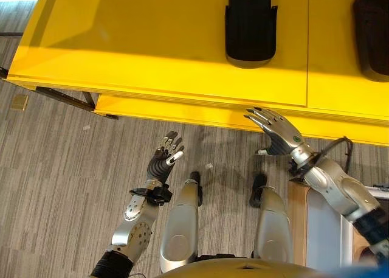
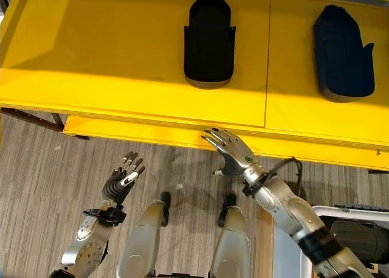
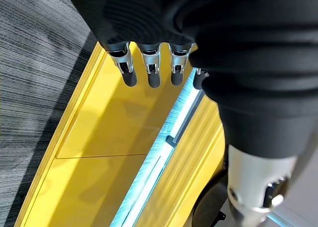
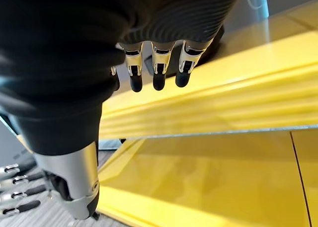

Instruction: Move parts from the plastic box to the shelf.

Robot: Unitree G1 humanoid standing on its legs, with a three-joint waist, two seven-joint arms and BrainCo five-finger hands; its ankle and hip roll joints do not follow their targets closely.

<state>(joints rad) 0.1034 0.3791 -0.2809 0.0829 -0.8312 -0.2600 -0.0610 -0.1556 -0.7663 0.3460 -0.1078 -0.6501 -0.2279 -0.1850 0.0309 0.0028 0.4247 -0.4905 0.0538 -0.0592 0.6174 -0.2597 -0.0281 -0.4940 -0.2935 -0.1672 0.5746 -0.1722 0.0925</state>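
Two black moulded parts lie on the top board of the yellow shelf: one near the middle and one at the far right. My right hand is open, fingers straight, empty, level with the shelf's front edge and just below the middle part. My left hand hangs open and empty over the floor, short of the shelf. The plastic box stands at the lower right, with a dark part inside it. In the right wrist view the fingers point at the shelf's yellow edges.
A lower yellow board juts out under the top one, close to my right hand. Grey striped carpet spreads to the left. A wooden surface borders the box. Dark shelf legs show at the left.
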